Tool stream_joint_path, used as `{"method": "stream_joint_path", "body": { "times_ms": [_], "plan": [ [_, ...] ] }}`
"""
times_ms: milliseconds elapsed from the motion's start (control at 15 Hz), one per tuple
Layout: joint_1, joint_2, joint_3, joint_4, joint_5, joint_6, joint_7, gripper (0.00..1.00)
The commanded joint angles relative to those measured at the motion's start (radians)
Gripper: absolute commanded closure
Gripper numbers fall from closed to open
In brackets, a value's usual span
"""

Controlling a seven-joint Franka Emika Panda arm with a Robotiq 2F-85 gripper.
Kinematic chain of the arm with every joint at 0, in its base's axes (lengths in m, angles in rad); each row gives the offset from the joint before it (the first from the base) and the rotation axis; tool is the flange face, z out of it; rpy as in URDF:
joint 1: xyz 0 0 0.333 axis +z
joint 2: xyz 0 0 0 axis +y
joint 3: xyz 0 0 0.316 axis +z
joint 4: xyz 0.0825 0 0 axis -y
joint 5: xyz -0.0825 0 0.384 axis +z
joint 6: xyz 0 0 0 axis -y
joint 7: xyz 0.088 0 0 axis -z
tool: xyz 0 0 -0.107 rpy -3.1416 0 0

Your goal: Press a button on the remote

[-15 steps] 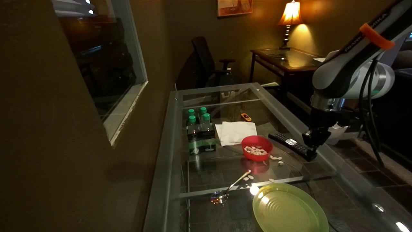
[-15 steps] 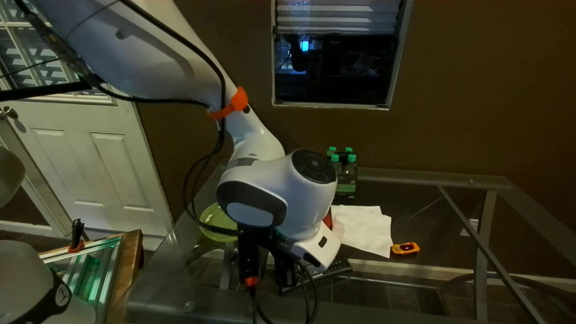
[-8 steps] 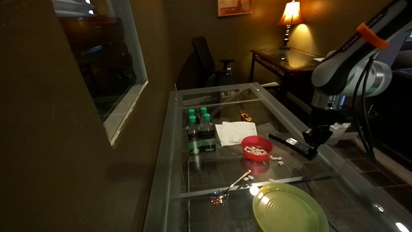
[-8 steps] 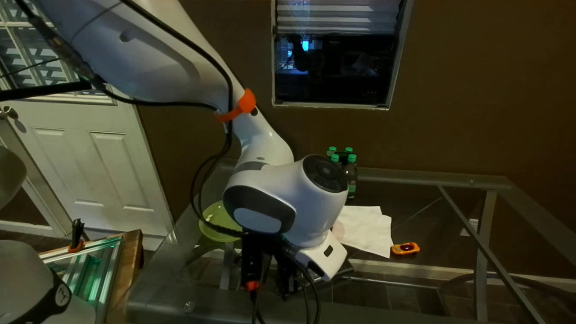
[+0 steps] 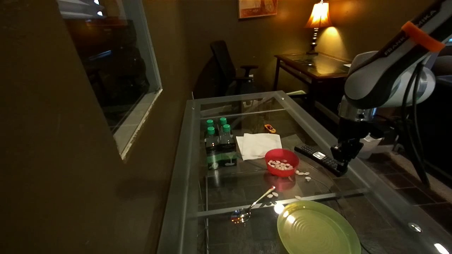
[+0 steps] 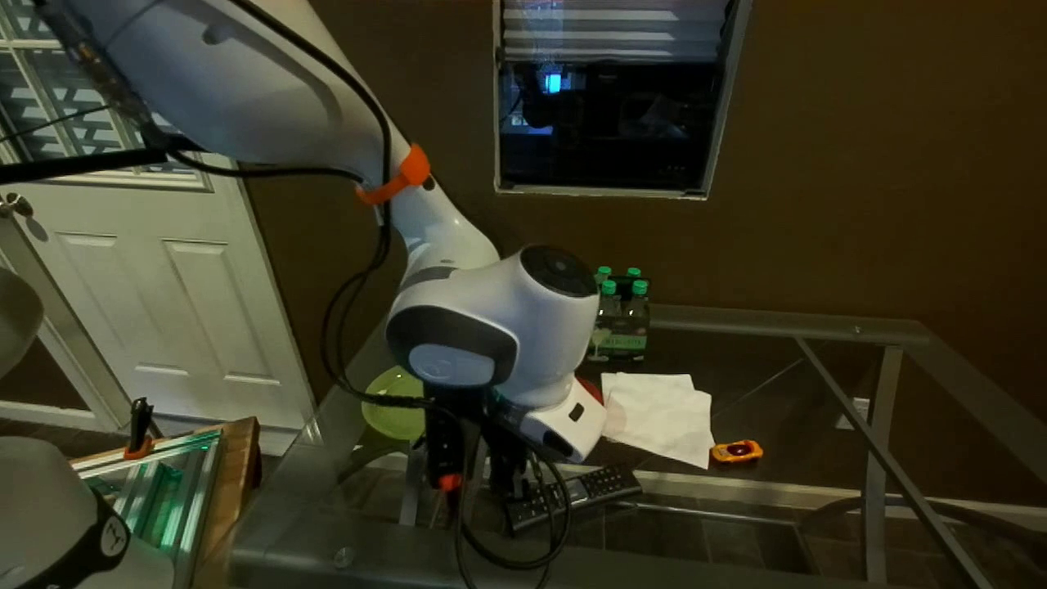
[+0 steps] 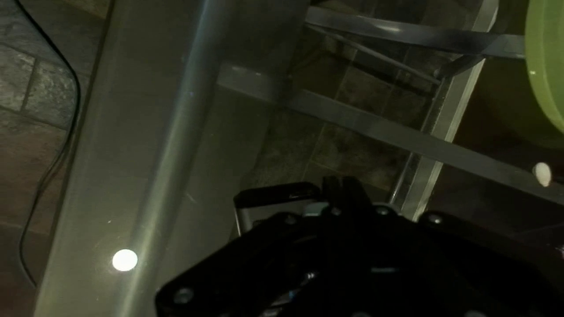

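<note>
The remote [image 5: 319,155] is a long black bar with a pale screen or pad in its middle. It lies on the glass table beside the red bowl and also shows in an exterior view [image 6: 609,484], partly behind cables. My gripper [image 5: 341,167] is over the end of the remote closer to the green plate, with its tips at or just above it. Contact cannot be told. In the wrist view the gripper [image 7: 338,182] has its fingers together with nothing seen between them. Only an end of the remote [image 7: 275,194] shows there; the dark gripper hides the rest.
The red bowl [image 5: 281,154] holds white pieces, with several loose around it. A green plate [image 5: 317,229], spoon [image 5: 241,214], white napkins [image 5: 262,145], green-capped bottles [image 5: 220,148] and an orange toy car [image 5: 270,128] share the glass table. A metal frame [image 7: 167,145] edges it.
The arm tilts forward slightly, then draws back and up, uncovering more of the remote. The fingertips stay near the same end of the remote, which shifts only slightly.
</note>
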Motion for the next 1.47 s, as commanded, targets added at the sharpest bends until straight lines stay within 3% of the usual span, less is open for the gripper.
{"method": "stream_joint_path", "body": {
  "times_ms": [0, 267, 600, 667, 733, 867, 933, 1400],
  "plan": [
    [0.047, -0.172, -0.019, -0.154, -0.160, 0.123, 0.111, 0.60],
    [0.052, -0.322, -0.017, -0.264, -0.321, 0.219, 0.237, 0.34],
    [0.022, -0.515, 0.027, -0.378, -0.419, 0.274, 0.328, 0.02],
    [0.020, -0.548, 0.037, -0.395, -0.417, 0.279, 0.334, 0.00],
    [0.024, -0.514, 0.046, -0.318, -0.400, 0.242, 0.340, 0.00],
    [0.040, -0.556, 0.049, -0.324, -0.379, 0.230, 0.299, 0.00],
    [0.036, -0.511, 0.042, -0.319, -0.372, 0.250, 0.293, 0.00],
    [0.037, -0.535, 0.050, -0.317, -0.373, 0.248, 0.294, 0.00]
  ]
}}
